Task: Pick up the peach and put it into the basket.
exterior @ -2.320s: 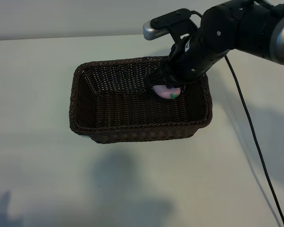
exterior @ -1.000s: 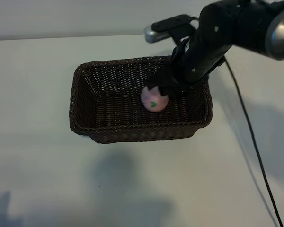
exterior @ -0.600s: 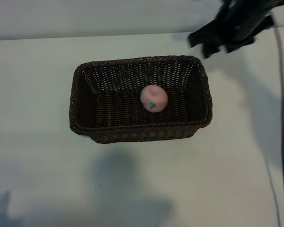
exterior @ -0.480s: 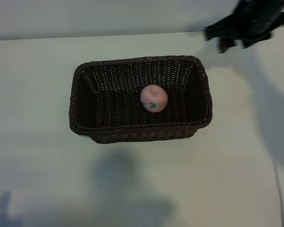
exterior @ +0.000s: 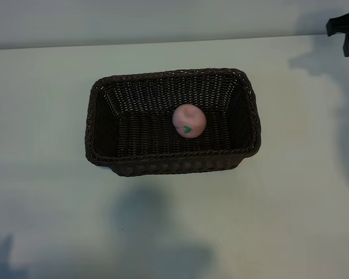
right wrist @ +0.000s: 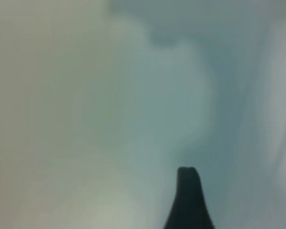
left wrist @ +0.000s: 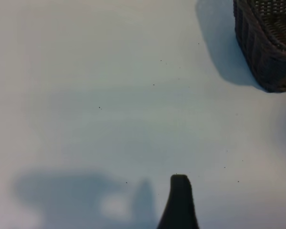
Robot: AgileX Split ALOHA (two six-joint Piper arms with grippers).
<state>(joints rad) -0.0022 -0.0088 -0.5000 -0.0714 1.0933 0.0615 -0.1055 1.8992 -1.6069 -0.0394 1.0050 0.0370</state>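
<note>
The pale-pink peach [exterior: 189,120] with its green leaf mark lies free on the floor of the dark-brown wicker basket [exterior: 168,74], right of its middle. Only a dark part of my right arm [exterior: 344,30] shows, at the far right top corner of the exterior view, well away from the basket. In the right wrist view one black finger [right wrist: 188,200] hangs over bare table with nothing against it. The left wrist view shows one black finger [left wrist: 179,202] over bare table, and a corner of the basket [left wrist: 267,43] farther off. Both grippers stand open and hold nothing.
The basket stands on a pale table [exterior: 174,221]. Soft shadows lie on the table in front of the basket and along the right side. The left arm is outside the exterior view.
My right gripper released the peach in the basket, then rose and pulled back to the far right corner. The peach settled slightly left and stayed still. The left arm has not moved.
</note>
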